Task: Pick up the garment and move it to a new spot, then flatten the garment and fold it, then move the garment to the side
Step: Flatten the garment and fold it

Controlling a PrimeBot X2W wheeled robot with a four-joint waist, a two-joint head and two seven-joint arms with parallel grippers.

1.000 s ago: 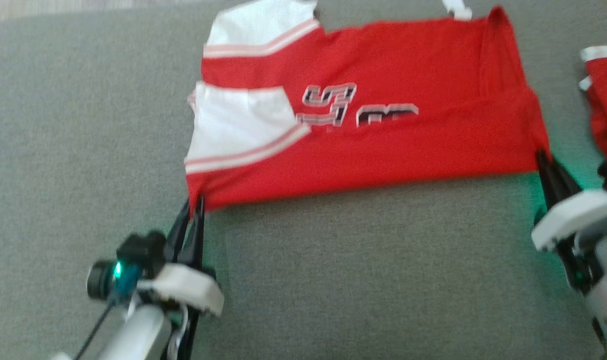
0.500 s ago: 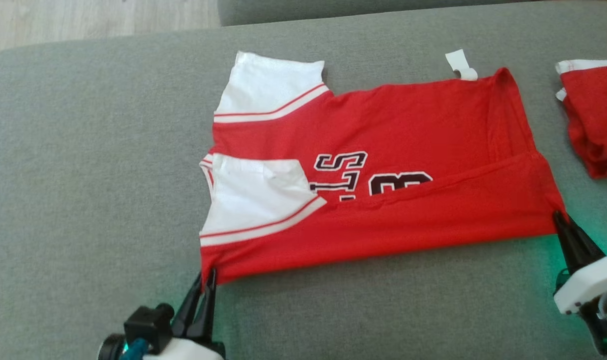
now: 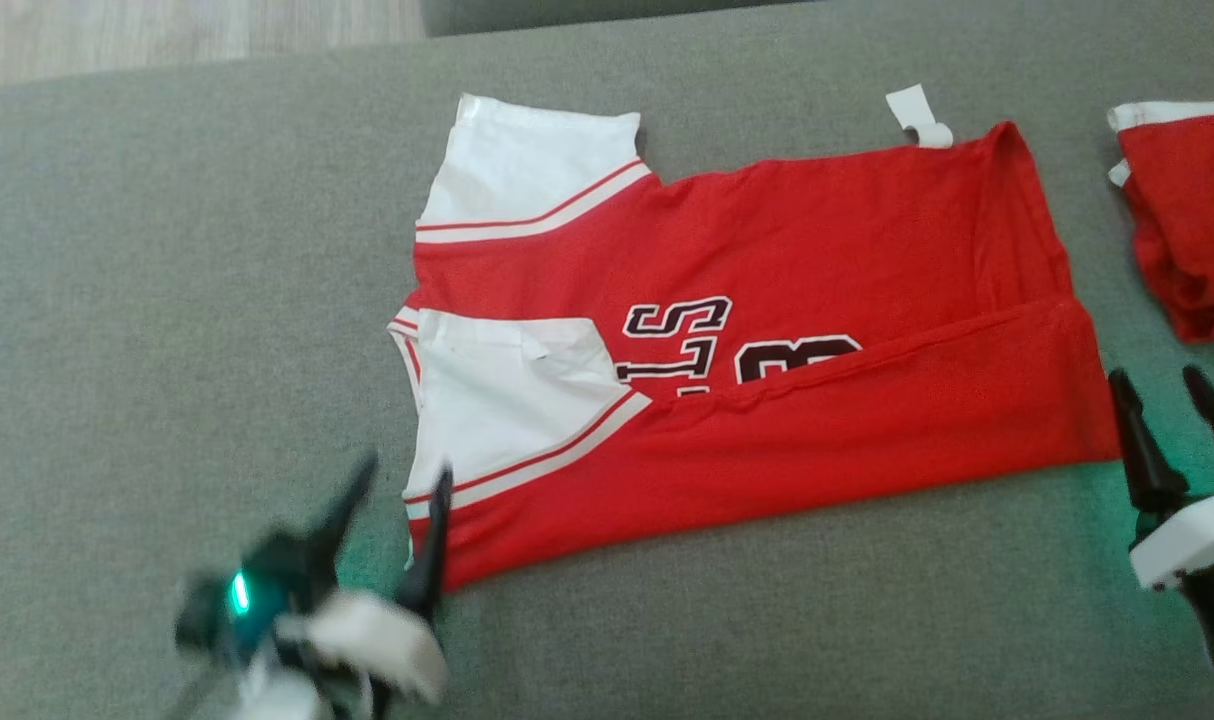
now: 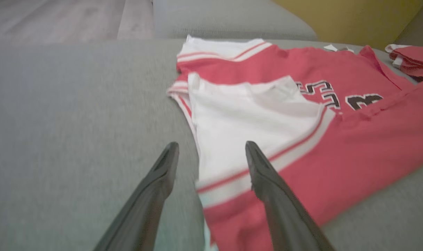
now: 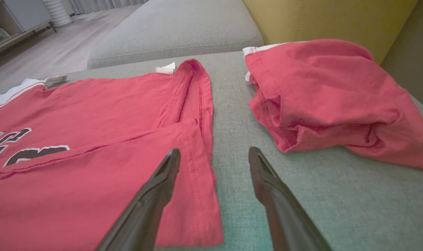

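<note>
1. Shirt [image 3: 767, 330] in red and white lies flat in the middle of the grey cushion [image 3: 167, 300]. Its near long edge is folded over and covers the lower part of the black lettering [image 3: 737, 345].
2. At the near collar-side corner stands the left gripper [image 3: 408, 467]. Its fingers are wide apart and hold nothing; 1 is above the cloth, the other above the cushion.
3. Just beside the near hem corner is the right gripper [image 3: 1155, 376]. Its fingers are wide too, with nothing between them.
4. I judge that folding is the step in hand and that the far long edge comes next. To do it well, both grippers should take the 2 far corners together, lift low, and lay the edge parallel to the near fold.
5. The far white sleeve [image 3: 537, 165] sticks out and may bunch.
6. A white tag [image 3: 917, 115] at the far hem corner could be pinched instead of the cloth.
7. A second red garment [image 3: 1187, 220] lies to the right, apart from the shirt but near the right arm's path, so it could be dragged.
</note>
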